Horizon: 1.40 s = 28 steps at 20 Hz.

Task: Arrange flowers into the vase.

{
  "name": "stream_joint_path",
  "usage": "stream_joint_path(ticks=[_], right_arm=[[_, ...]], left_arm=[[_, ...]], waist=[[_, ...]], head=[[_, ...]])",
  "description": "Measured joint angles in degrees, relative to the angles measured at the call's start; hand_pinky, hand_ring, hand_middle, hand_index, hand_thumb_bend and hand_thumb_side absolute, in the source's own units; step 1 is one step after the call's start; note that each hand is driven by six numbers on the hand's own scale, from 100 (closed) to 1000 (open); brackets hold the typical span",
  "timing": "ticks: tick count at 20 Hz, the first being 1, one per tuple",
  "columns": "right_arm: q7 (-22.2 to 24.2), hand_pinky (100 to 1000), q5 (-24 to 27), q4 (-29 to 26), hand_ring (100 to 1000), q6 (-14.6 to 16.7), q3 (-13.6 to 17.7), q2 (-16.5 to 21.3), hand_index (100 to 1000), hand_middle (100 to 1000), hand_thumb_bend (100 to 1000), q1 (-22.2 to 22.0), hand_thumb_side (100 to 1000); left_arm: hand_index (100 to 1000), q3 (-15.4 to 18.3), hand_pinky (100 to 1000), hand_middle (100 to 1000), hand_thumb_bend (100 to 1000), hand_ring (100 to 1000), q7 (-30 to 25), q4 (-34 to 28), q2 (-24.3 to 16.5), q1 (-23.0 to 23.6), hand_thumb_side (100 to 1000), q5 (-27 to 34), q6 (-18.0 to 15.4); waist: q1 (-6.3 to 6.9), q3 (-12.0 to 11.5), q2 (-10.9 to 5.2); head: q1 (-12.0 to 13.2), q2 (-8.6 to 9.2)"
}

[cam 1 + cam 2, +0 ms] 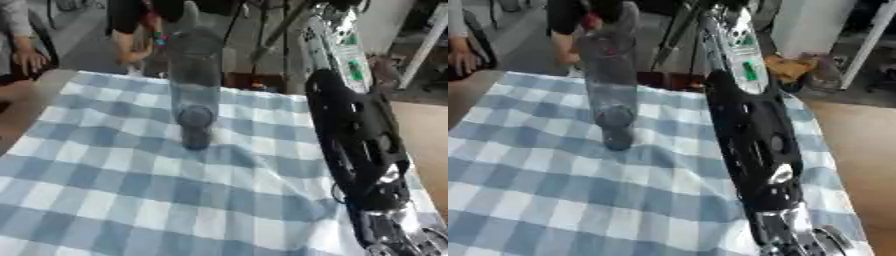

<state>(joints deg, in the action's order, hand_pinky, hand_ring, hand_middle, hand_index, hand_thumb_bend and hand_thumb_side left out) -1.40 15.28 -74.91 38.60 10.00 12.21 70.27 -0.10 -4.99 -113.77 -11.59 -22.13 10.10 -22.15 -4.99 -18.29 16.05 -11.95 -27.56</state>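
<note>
My vase stands empty on the desk; no flowers visible. Right hand points up out of view, fingers' state unclear. Everything remains.

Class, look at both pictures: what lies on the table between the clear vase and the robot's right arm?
Only bare blue-checked tablecloth lies between the vase and the right arm; the left eye view shows it best.

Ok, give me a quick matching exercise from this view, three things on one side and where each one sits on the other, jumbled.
Things:
1. clear vase
2. checked cloth
3. right arm

Places:
a. spread over the table
b. running down the view's right side to the lower corner
c. upright at the middle of the cloth

Pairs: 1-c, 2-a, 3-b
</note>
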Motion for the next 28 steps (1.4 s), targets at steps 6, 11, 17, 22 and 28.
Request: stream_joint_path(ticks=[6, 11, 17, 22, 28], right_arm=[[-1.9, 100, -0.6, 1.2, 100, -2.1, 1.4, 0.0, 100, 100, 100, 2.8, 766], [-3.5, 100, -1.7, 2.2, 100, -2.9, 2.3, -0.1, 100, 100, 100, 5.1, 759], [-5.4, 100, -2.5, 2.5, 100, -4.5, 3.1, -0.6, 100, 100, 100, 6.5, 748], [-6.3, 100, -3.1, 2.2, 100, -5.9, 3.5, -1.5, 100, 100, 100, 6.9, 740], [-6.1, 100, -4.8, 1.8, 100, -7.5, 4.2, -2.0, 100, 100, 100, 7.1, 742]], left_arm=[[871, 0.0, 527, 518, 100, 631, 0.0, 0.0, -0.1, 0.0, 886, 0.0, 0.0], [871, 0.0, 527, 518, 100, 631, -0.1, 0.0, -0.5, 0.0, 887, 0.0, -0.1], [870, 0.0, 526, 516, 100, 630, -0.2, 0.0, -0.5, -0.1, 887, 0.0, -0.2], [870, 0.0, 524, 513, 100, 629, -0.3, 0.0, -0.5, -0.2, 886, 0.0, -0.3], [870, 0.0, 522, 510, 100, 629, -0.6, 0.0, -0.5, -0.5, 887, 0.0, -0.5]], waist=[[-0.25, -0.8, 0.00], [-0.45, -1.4, 0.01], [-0.73, -1.8, 0.38], [-0.78, -2.4, 1.15], [-0.93, -2.9, 2.05]], head=[[-0.5, 0.60], [-1.4, 2.53], [-3.3, 5.17], [-5.1, 5.43], [-5.8, 5.46]])
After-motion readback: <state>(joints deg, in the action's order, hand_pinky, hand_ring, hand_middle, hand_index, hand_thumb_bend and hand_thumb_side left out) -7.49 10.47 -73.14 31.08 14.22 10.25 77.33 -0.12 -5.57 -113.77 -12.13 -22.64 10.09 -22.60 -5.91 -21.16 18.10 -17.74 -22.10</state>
